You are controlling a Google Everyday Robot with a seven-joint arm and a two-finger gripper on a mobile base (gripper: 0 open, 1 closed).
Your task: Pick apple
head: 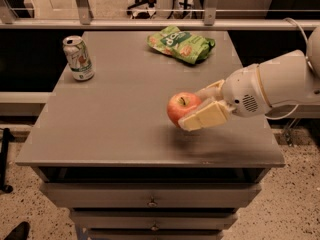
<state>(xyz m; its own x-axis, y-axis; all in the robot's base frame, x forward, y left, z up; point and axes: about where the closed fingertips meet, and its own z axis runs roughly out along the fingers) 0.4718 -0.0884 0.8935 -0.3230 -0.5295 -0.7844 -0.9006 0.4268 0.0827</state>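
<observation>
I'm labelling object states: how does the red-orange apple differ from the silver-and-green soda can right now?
The round red-orange apple is clamped in the cream two-finger gripper, seemingly lifted off the grey table; the silver-and-green soda can stands free and upright on it. The apple is front right, the can back left. The apple is round, the can cylindrical. Both are apart from the green snack bag.

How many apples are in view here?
1. The apple is gripped in the pincer over the front right of the table, nearer than the green snack bag. No other shows; the drawers could hide more.
</observation>
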